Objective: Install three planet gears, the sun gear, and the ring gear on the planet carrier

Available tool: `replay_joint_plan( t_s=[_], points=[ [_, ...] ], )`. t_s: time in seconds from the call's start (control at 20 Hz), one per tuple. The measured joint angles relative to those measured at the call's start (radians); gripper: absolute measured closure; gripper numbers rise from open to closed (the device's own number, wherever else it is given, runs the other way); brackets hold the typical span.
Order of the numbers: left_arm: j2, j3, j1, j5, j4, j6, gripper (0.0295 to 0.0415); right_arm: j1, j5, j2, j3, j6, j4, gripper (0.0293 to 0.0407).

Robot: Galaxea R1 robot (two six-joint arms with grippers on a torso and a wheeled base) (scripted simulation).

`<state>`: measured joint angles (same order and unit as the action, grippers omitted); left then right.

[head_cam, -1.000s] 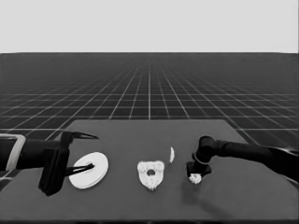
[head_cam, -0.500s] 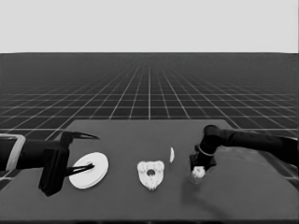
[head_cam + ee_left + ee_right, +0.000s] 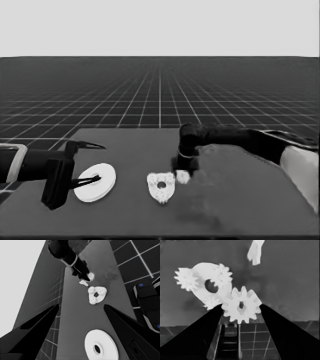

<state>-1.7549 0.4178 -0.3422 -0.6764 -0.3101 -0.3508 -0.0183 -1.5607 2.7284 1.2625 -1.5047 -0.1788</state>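
Low in the middle of the head view, the smaller round part [image 3: 161,186] lies with three planet gears seated on it, and the right gripper [image 3: 183,172] stands at its right edge, pinching a fourth gear [image 3: 182,176], which I judge to be the sun gear. In the earlier head views this gripper and its gear were well to the right of the smaller round part; they have since travelled left and now almost touch it, so the gear is on its way to the dark centre hole but is not yet seated. At the lower left, the waiting left gripper [image 3: 86,165] hangs with its jaws spread over the larger round part [image 3: 95,182], which has not moved. Across the left wrist view, the right gripper [image 3: 86,277] shows at upper centre, the thin white piece [image 3: 83,283] just below it. Centred in the right wrist view, the held gear [image 3: 241,305] sits between the two fingers, overlapping the smaller round part [image 3: 206,293] at upper left.
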Motion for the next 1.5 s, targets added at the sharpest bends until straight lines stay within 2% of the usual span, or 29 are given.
replay_joint_plan(
  t_s=[0.1, 0.25, 0.4, 0.5, 0.65, 1.5],
  points=[
    [0.000, 0.000, 0.000, 0.000, 0.000, 0.000, 0.0326, -0.002, 0.001, 0.188, 0.157, 0.001, 0.005, 0.0390],
    [0.000, 0.000, 0.000, 0.000, 0.000, 0.000, 0.0326, -0.002, 0.005, 0.262, 0.248, 0.022, 0.006, 0.0390],
    [0.000, 0.000, 0.000, 0.000, 0.000, 0.000, 0.0326, -0.002, 0.006, 0.276, 0.269, 0.029, 0.007, 0.0390],
    [0.000, 0.000, 0.000, 0.000, 0.000, 0.000, 0.0326, 0.084, 0.020, 0.286, 0.309, 0.056, -0.078, 0.0390],
    [0.000, 0.000, 0.000, 0.000, 0.000, 0.000, 0.0326, 0.120, 0.030, 0.292, 0.334, 0.072, -0.112, 0.0390],
    [0.000, 0.000, 0.000, 0.000, 0.000, 0.000, 0.0326, 0.138, 0.033, 0.294, 0.341, -0.035, -0.120, 0.0390]
  ],
)
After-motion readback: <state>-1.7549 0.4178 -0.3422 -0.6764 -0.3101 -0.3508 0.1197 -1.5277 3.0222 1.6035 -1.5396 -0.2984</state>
